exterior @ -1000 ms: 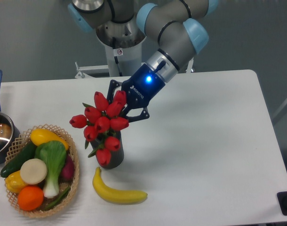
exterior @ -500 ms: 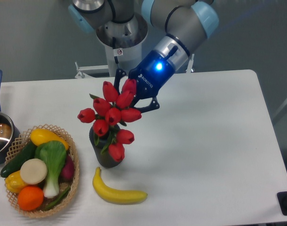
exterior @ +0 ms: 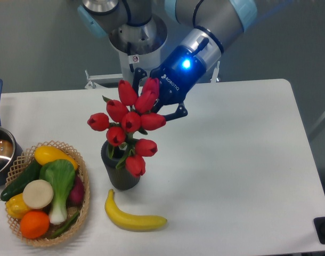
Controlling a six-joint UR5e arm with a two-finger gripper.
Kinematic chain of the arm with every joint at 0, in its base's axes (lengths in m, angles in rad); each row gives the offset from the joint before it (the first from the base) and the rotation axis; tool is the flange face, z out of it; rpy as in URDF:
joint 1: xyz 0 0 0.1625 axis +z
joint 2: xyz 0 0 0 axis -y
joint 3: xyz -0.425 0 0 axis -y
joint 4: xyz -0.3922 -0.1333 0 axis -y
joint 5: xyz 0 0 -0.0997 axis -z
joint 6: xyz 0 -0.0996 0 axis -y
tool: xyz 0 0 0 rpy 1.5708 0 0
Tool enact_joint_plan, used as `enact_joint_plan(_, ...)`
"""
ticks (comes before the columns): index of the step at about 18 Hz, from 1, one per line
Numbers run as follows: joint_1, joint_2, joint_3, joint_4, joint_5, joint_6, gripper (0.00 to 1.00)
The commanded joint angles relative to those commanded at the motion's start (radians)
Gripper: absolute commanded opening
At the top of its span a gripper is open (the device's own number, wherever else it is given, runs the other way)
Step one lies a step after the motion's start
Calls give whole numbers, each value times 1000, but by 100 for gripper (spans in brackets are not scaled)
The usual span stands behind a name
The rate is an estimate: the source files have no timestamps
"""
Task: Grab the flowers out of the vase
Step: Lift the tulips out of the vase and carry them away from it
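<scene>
Gripper (exterior: 154,101) is clamped on flowers (exterior: 129,125) above vase (exterior: 119,169), stems prob. inside its mouth. Pull straight up w/o tilting, so vase doesn't tip toward banana (exterior: 131,216).

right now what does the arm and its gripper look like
The arm is made of silver-grey tubular segments with light blue caps at the joints. A ribbed silver wrist ring leads into the gripper, which has a dark blue-black body with white ROBOTIQ lettering, a glowing blue light, and black linkage fingers. The grey base column carries a small red-and-white sticker.
</scene>
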Motion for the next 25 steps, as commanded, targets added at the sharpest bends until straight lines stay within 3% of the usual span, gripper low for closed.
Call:
enact_joint_plan(6, 48, -23, 115, -2, 18, -61, 0)
enact_joint_plan(9, 81, -46, 123, 6, 55, -55, 0)
enact_joint_plan(13, 81, -49, 115, 5, 328, -20, 0)
enact_joint_plan(19, 104, -55, 91, -8, 673, 162, 0)
enact_joint_plan(23, 140, -52, 22, -9, 773, 204, 0)
enact_joint_plan(25, 144, -67, 18, -8, 839, 268, 0)
